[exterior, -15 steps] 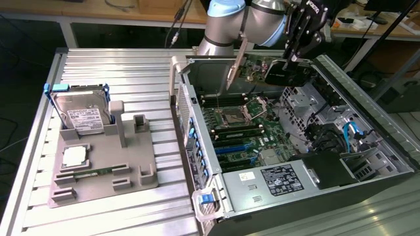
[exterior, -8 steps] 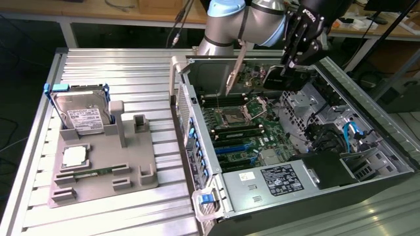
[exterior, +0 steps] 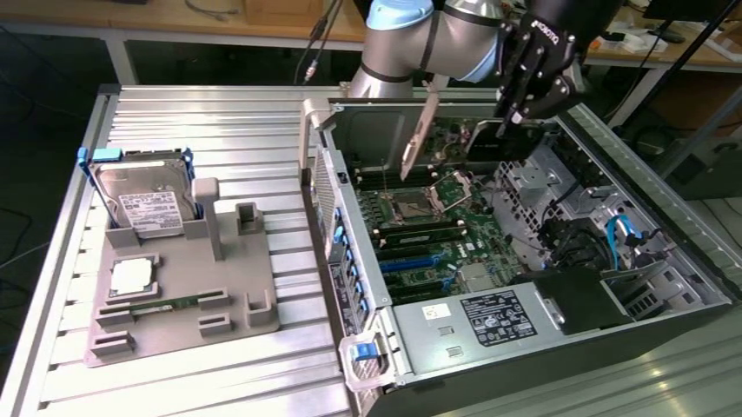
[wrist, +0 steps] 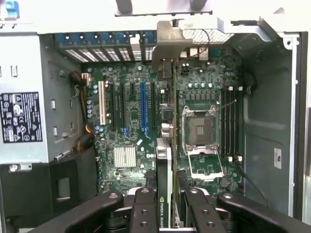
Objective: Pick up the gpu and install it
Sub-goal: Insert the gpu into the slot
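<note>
I see the gpu (exterior: pixel 420 130) (wrist: pixel 165 160) edge-on: a thin card, silvery bracket at one end (nearest the case's slotted rear wall). My hand (exterior: pixel 506 122) (wrist: pixel 167 208) is clamped on its upper edge, above the motherboard (wrist: pixel 126 121) inside the open case (wrist: pixel 265 126), side walls well apart from it.

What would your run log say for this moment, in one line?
gripper: shut on gpu | gpu: held edge-on over motherboard in open case | slot: not yet seated

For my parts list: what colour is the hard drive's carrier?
Blue carrier; best in exterior view.
</note>
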Available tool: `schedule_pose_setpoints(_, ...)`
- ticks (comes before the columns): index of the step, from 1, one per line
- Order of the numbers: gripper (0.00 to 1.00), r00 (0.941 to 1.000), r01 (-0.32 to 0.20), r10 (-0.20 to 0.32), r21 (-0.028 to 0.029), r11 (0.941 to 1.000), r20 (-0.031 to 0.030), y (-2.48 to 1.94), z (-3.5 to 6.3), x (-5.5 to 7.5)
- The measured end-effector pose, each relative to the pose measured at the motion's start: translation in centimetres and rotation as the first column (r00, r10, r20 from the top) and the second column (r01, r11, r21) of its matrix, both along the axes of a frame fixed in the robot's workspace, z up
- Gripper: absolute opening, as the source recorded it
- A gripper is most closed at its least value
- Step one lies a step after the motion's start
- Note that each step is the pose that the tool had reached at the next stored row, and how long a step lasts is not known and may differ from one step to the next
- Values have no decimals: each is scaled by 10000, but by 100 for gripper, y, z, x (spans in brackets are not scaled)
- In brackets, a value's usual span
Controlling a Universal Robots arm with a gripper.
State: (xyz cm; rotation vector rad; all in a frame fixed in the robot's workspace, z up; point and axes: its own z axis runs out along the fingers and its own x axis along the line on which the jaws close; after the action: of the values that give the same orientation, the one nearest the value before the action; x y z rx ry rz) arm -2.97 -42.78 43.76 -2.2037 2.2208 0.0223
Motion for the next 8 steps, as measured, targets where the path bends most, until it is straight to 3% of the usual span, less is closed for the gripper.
schedule_pose_setpoints(4,27,9989,-467,467,2,9989,3,-3,-63,0)
schedule_pose_setpoints(8,27,9985,-540,540,1,9985,-9,-6,-137,1)
